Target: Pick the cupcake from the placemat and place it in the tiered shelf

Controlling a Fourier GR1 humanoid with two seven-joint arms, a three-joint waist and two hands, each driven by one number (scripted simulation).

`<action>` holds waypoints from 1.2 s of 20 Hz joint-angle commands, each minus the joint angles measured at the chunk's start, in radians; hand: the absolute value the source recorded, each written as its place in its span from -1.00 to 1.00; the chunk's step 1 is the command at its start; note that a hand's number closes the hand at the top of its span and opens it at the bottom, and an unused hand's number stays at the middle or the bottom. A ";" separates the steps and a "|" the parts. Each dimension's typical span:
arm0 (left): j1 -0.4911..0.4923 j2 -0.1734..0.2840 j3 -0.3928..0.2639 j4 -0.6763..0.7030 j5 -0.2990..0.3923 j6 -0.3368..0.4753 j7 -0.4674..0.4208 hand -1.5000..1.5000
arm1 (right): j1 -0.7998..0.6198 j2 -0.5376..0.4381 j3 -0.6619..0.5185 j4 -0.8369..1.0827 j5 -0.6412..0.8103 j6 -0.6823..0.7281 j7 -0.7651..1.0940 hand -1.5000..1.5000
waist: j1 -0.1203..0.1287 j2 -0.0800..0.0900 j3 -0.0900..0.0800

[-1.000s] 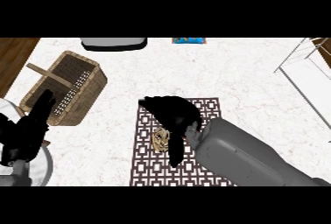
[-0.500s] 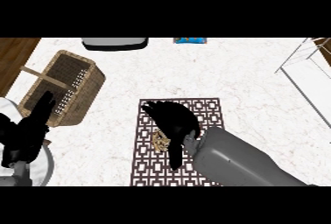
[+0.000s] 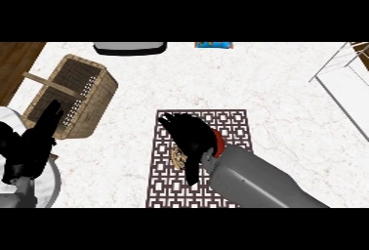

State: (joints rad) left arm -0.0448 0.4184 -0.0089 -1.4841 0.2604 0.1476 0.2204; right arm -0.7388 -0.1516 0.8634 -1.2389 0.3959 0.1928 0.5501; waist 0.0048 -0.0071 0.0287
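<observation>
Fingers of the left hand (image 3: 32, 146) stand straight and relaxed at the left edge, resting beside a woven wicker basket (image 3: 72, 97) with a wooden handle. On the pale marbled surface (image 3: 274, 97) lies the placemat (image 3: 231, 122), a dark lattice pattern. Since a second ago the right hand (image 3: 189, 139) has barely moved over the cupcake (image 3: 176, 157), fingers still open above it, so I judge the grasp not yet made. The wire tiered shelf (image 3: 342, 78) waits well apart, far right.
</observation>
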 commanded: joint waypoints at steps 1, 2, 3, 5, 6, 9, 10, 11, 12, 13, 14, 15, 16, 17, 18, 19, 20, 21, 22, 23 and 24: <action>0.026 -0.105 -0.081 0.082 0.024 -0.015 0.053 0.00 | 0.027 0.032 0.005 0.043 0.029 -0.049 -0.043 -1.00 | -0.008 0.016 -0.029; 0.054 -0.109 -0.083 0.054 0.026 -0.019 0.048 0.00 | 0.036 0.025 0.002 0.036 0.021 -0.039 -0.053 -1.00 | -0.003 0.012 -0.029; 0.024 -0.083 -0.055 0.116 0.034 -0.049 0.031 0.00 | -0.010 0.040 -0.017 0.082 0.027 -0.037 -0.068 -1.00 | -0.002 0.019 -0.030; 0.041 -0.101 -0.077 0.074 0.027 -0.038 0.060 0.00 | -0.004 0.065 -0.016 0.090 0.032 -0.046 -0.062 -1.00 | -0.001 0.015 -0.029; 0.042 -0.100 -0.073 0.066 0.010 -0.023 0.056 0.00 | 0.021 0.059 0.001 0.081 0.041 -0.049 -0.084 -1.00 | -0.004 0.013 -0.029; 0.020 -0.114 -0.068 0.084 0.004 -0.022 0.042 0.00 | 0.008 0.082 0.053 0.152 0.052 0.011 -0.124 1.00 | 0.001 0.018 -0.030; 0.007 -0.107 -0.071 0.070 0.011 -0.031 0.067 0.00 | -0.038 0.064 0.082 0.171 0.047 0.094 -0.170 1.00 | 0.011 0.024 -0.030; 0.012 -0.088 -0.053 0.069 0.009 -0.032 0.069 0.00 | -0.033 0.061 0.164 0.175 0.099 0.116 -0.182 1.00 | 0.016 0.022 -0.031; 0.018 -0.108 -0.058 0.089 0.018 -0.043 0.057 0.00 | -0.030 0.072 0.132 0.163 0.083 0.098 -0.201 1.00 | 0.003 0.019 -0.030; 0.026 -0.083 -0.043 0.064 0.031 -0.065 0.072 0.00 | -0.018 0.087 0.090 0.209 0.062 0.066 -0.239 1.00 | 0.011 0.018 -0.029; 0.013 -0.091 -0.031 0.085 0.034 -0.059 0.065 0.00 | 0.038 0.087 0.107 0.165 0.067 0.036 -0.248 1.00 | -0.005 0.015 -0.029; 0.008 -0.095 -0.025 0.109 0.032 -0.064 0.049 0.00 | -0.017 0.091 0.067 0.203 0.052 0.065 -0.263 1.00 | -0.001 0.017 -0.030; 0.024 -0.126 -0.065 0.096 -0.008 -0.037 0.036 0.00 | 0.006 0.099 0.080 0.217 0.062 0.040 -0.284 1.00 | -0.002 0.017 -0.029; 0.012 -0.114 -0.057 0.074 -0.003 -0.025 0.090 0.00 | 0.044 0.072 0.087 0.159 0.057 0.039 -0.299 1.00 | -0.014 0.012 -0.028; 0.017 -0.113 -0.023 0.118 0.017 -0.043 0.048 0.00 | 0.073 0.035 0.098 0.135 0.072 0.012 -0.339 1.00 | -0.022 0.013 -0.029; 0.060 -0.112 -0.036 0.089 0.016 -0.072 0.020 0.00 | 0.038 0.090 0.076 0.157 0.067 0.015 -0.314 1.00 | -0.003 0.012 -0.029; 0.055 -0.104 -0.021 0.072 0.015 -0.039 0.067 0.00 | 0.069 0.035 -0.034 0.200 0.047 -0.076 -0.226 1.00 | -0.025 0.012 -0.028; 0.072 -0.078 0.005 0.056 0.030 -0.056 0.063 0.00 | 0.061 0.000 -0.141 0.241 0.022 -0.126 -0.125 1.00 | -0.051 0.011 -0.029; 0.066 -0.081 0.012 0.036 0.019 -0.029 0.065 0.00 | 0.047 -0.043 -0.232 0.280 -0.001 -0.163 -0.068 1.00 | -0.083 0.014 -0.028; 0.077 -0.074 0.032 0.038 0.022 -0.024 0.058 0.00 | 0.064 -0.068 -0.293 0.312 -0.014 -0.218 -0.012 1.00 | -0.112 0.018 -0.029; 0.083 -0.067 0.042 0.026 0.017 -0.012 0.063 0.00 | 0.058 -0.090 -0.360 0.333 -0.032 -0.264 0.047 1.00 | -0.138 0.015 -0.028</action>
State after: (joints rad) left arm -0.0056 0.3961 0.0574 -1.5080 0.2519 0.1386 0.2448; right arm -0.6897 -0.1648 0.7087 -0.9861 0.4109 0.0651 0.4394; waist -0.0597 -0.0069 0.0256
